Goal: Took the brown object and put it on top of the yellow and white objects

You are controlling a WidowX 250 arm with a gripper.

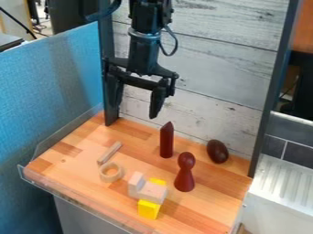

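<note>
End effector point(134, 111) wide open, empty, upright maroon peg point(166, 140) near pawn point(185, 176), ring point(103, 174) beside stick point(109, 153)

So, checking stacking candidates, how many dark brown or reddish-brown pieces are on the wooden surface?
3: a pointed piece toward the back, a round-topped piece nearer the camera, and an egg-shaped piece at the back right.

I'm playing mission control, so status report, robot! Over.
Pincer open, empty, above the board. Brown egg, pointed peg and pawn all off the yellow block and white blocks. Way down onto the blocks looks clear.
</note>
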